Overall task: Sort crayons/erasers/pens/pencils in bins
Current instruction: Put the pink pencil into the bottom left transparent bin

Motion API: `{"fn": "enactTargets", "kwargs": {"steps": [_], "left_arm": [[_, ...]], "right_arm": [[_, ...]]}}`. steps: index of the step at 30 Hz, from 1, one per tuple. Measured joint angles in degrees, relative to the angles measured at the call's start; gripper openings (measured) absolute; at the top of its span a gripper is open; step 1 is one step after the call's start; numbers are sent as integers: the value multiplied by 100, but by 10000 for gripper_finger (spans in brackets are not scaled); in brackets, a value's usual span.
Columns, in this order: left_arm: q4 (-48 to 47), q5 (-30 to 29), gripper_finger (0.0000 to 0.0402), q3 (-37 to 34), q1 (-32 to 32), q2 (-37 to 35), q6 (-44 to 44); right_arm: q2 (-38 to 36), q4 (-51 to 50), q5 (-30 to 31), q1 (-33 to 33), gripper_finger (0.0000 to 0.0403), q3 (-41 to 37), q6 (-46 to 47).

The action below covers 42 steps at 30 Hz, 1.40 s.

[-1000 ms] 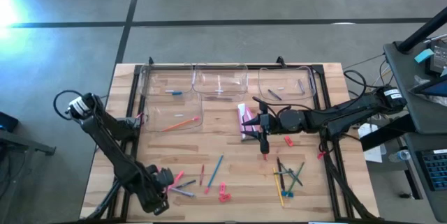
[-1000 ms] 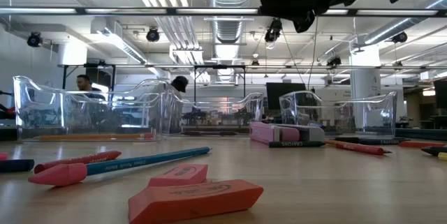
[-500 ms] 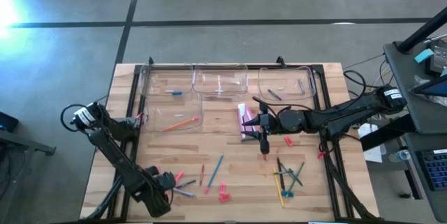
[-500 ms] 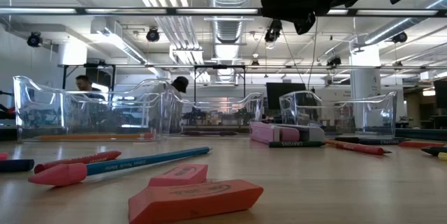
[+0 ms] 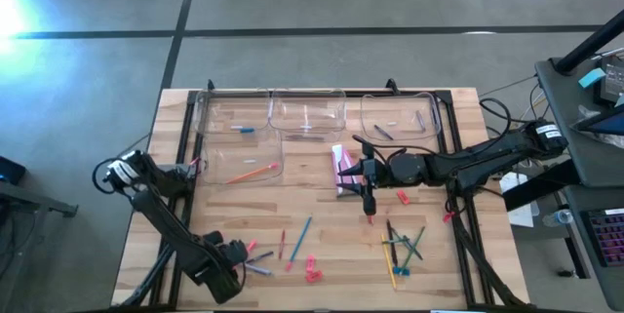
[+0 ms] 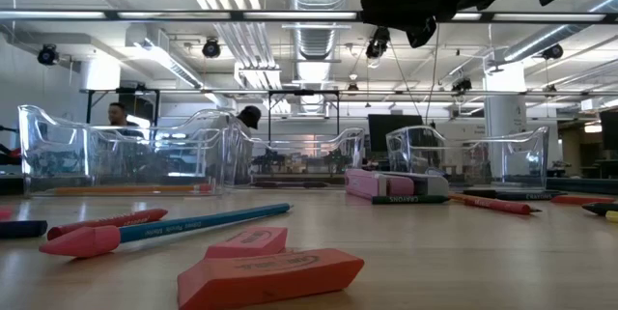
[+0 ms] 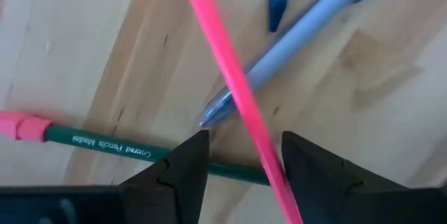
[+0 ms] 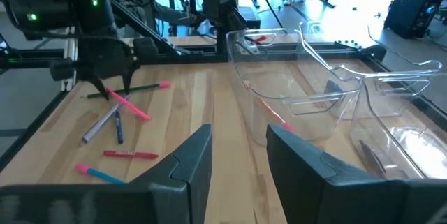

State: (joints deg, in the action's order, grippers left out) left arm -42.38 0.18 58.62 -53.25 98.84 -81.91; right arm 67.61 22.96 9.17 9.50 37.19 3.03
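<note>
The left tool (image 5: 237, 259) sits low at the near left corner of the desk (image 5: 322, 235), its dark fingers parted around a thin pink stick (image 7: 237, 91) that crosses over a grey pen (image 7: 300, 42) and a green coloured pencil (image 7: 133, 151); whether they actually pinch it is hard to make out. The right tool (image 5: 368, 196) hangs mid-desk, fingers apart with nothing between them, its tips high above a pink-and-white box. Four clear plastic bins (image 5: 307, 113) with rounded corners stand along the far side, their walls nearly vanishing against the pale, streaky wood. Two stubby pink-red erasers (image 6: 270, 276) lie matte and wedge-shaped up front, beside a blue pencil (image 6: 193, 228). Beyond: ducts, ceiling lights, polished concrete floor.
</note>
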Motion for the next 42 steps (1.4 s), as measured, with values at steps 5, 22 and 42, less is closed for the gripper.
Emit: {"fn": "enactTargets", "kwargs": {"steps": [5,22,42], "left_arm": [[-25,108,155,10,2,75,22],[-840,-69,15,86,34,-955,176],[-3186,-2618,9,-236,4354,-3030,5021]], "right_arm": [[0,-1,1,0,127,-1,0],[0,-4,2,0,127,-2,83],[0,-259,-16,0,127,-4,232]]}}
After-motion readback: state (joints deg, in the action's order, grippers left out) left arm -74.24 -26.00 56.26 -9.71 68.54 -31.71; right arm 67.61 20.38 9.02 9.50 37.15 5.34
